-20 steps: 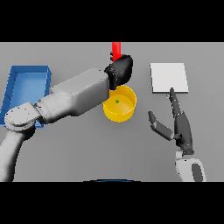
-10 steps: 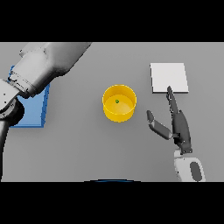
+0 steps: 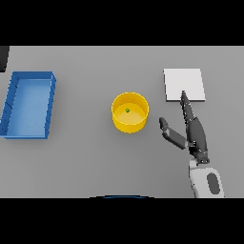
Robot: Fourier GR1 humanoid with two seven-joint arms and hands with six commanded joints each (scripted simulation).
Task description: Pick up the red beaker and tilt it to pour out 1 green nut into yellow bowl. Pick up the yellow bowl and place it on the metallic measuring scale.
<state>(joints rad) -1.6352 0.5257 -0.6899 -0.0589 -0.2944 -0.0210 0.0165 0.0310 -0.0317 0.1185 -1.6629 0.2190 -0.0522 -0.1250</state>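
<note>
The yellow bowl point(image 3: 129, 125) stands at the table's middle with one green nut point(image 3: 127, 110) lying inside it. The metallic measuring scale point(image 3: 184, 84), a pale square plate, lies to the bowl's upper right. My right hand point(image 3: 194, 132) is open just right of the bowl, its fingers stretched toward the scale's near edge and its thumb spread toward the bowl, touching neither. Only a dark piece of my left hand point(image 3: 3, 58) shows at the far left edge. The red beaker is out of sight.
A blue tray point(image 3: 49, 105) with low walls lies at the left side of the table, well apart from the bowl.
My left arm has swung away from above the bowl to the left and almost out of view, taking the red beaker with it. The right hand has stayed put.
</note>
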